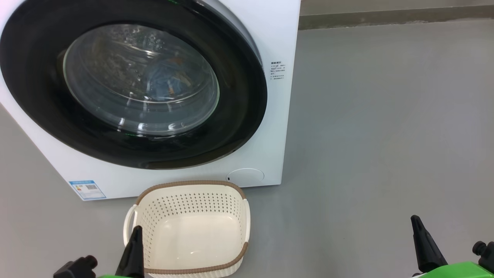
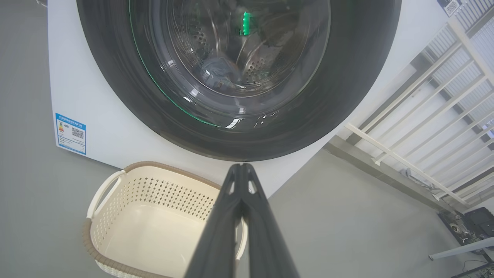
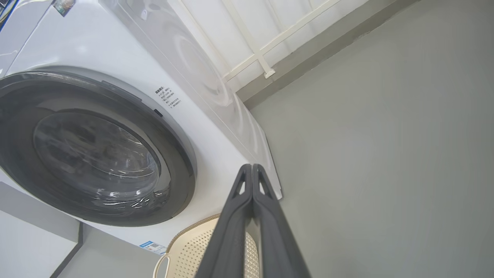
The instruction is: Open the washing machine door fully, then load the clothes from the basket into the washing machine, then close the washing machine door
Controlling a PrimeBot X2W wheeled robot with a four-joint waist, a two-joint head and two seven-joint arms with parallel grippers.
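Observation:
The white washing machine (image 1: 266, 34) stands ahead with its round black door (image 1: 239, 116) slightly ajar. Through the glass window I make out the light blue clothes (image 1: 166, 83) lying in the drum, also seen as clothes (image 2: 220, 75) in the left wrist view. The cream basket (image 1: 193, 226) sits on the floor just before the machine and holds nothing. My left gripper (image 1: 136, 231) is shut, well above the basket's left side. My right gripper (image 1: 416, 222) is shut too, over bare floor to the right. Neither holds anything.
Grey floor (image 1: 386, 135) spreads to the right of the machine. A blue label sticker (image 1: 87, 189) marks its lower left corner. A white railing (image 2: 424, 127) and wall base run behind the machine, with dark equipment (image 2: 471, 227) on the floor farther off.

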